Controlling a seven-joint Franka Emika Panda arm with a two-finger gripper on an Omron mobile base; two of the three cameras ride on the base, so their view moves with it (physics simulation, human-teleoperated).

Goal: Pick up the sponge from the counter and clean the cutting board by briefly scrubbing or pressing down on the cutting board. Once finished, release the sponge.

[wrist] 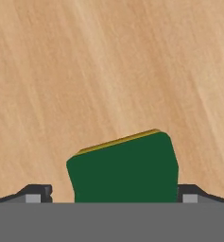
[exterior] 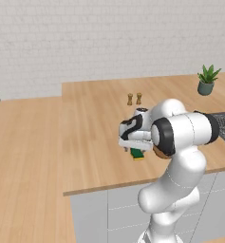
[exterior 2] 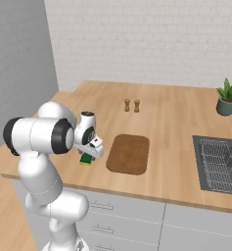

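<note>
The tool [wrist: 116, 196] hung low over the desk [exterior 2: 176, 122] with its jaws spread wide, one fingertip on each side of the sponge [wrist: 123, 170]. The sponge lay flat on the desk, green side up, just left of the cutting board [exterior 2: 129, 153].

You are looking at a glossy white arm [exterior: 178, 161] built from thick rounded segments that swell at each joint. Black rings band the joints; the biggest one circles the broad cylindrical link [exterior 2: 39, 136] near the top, and its end cap is white. Your wrist section [exterior: 133, 130] is white with black panels and a small round black cap on top. The hand [exterior 2: 90, 142] below it is a boxy white block. Two small dark fingertips [wrist: 38, 193] with pale grey square pads rise at the bottom edge of the hand view.
</note>
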